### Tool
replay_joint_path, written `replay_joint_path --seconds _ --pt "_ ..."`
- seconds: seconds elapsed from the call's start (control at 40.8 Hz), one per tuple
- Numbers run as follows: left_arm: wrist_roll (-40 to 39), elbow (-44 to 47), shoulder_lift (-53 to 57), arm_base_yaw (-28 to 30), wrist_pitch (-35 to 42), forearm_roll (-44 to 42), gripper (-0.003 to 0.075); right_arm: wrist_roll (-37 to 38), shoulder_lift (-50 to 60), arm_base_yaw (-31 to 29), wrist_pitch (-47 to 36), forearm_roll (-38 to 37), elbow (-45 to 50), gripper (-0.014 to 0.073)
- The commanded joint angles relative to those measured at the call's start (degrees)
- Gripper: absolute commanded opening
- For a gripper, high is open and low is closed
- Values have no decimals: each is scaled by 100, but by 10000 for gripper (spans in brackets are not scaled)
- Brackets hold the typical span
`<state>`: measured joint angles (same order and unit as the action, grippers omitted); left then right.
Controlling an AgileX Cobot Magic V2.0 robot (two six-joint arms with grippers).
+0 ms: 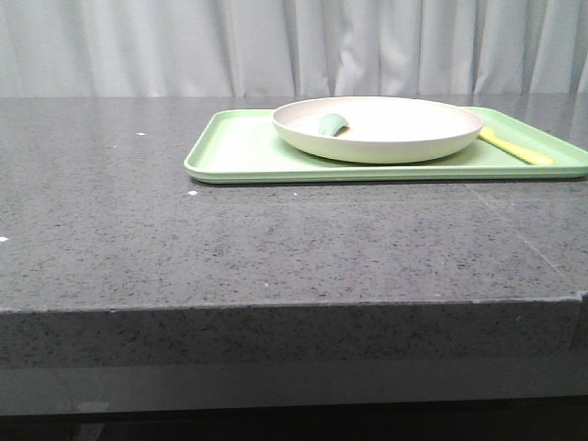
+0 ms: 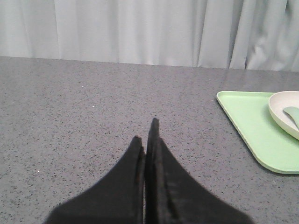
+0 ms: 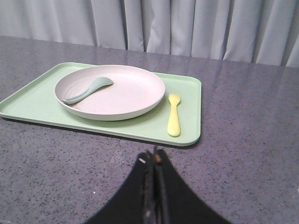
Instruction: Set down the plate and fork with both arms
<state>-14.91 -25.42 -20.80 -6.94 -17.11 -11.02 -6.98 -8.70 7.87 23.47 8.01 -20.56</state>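
- Counter (image 1: 230,239): dark grey speckled stone, with a pale pleated curtain (image 1: 276,46) behind it.
- Tray (image 3: 37,100): light green, flat on the counter, towards its right.
- Plate (image 3: 126,95): sits on the tray, with a teal spoon (image 3: 86,90) lying inside it.
- Fork (image 3: 174,114): lies on the tray just right of the plate, apart from its rim, its long axis running near-to-far and its wider end farthest from the robot.
- Left gripper (image 2: 148,133): fingers pressed together, empty, over bare counter left of the tray.
- Right gripper (image 3: 154,156): pressed together, empty, short of the tray.
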Motion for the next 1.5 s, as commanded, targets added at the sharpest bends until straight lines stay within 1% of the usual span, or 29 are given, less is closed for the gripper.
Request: replay_joint_path --seconds 0.0,0.098,0.172,0.221,0.294,0.343,0.515,0.833,1.029,1.201,1.25,1.471 --pt "9 -160 -50 8 455 -6 -18 -44 -47 -8 -520 -47 -144 -111" --pt "9 -150 -50 8 479 -79 -18 -44 -47 -8 -520 -47 -144 -111" --pt "75 -81 -45 8 656 -60 -18 -44 -47 -8 -520 -47 -144 -111" --pt "496 -18 -36 8 830 257 -18 -44 -47 -8 -520 -47 -144 -111" --pt "1616 97 -36 8 1100 1064 -18 -44 -47 -8 -520 -47 -144 -111" --pt "1868 170 -36 8 1256 1352 -18 -44 -47 -8 -520 -47 -144 -111" --pt "1857 588 188 38 1456 1364 -18 -44 -47 -8 -520 -47 -144 -111" --pt "1597 1577 1461 765 1456 1390 -18 -44 -47 -8 -520 -47 -144 -111" --pt "1491 2206 2216 998 1456 1390 -18 -44 -47 -8 -520 -47 -144 -111" --pt "1491 2602 2239 998 1583 1390 -18 -44 -47 -8 -514 -47 -144 -111" --pt "1491 2590 2239 998 1390 1390 -18 -44 -47 -8 -514 -47 -144 -111" --pt "1491 2590 2239 998 1442 1377 -18 -44 -47 -8 -509 -47 -144 -111"
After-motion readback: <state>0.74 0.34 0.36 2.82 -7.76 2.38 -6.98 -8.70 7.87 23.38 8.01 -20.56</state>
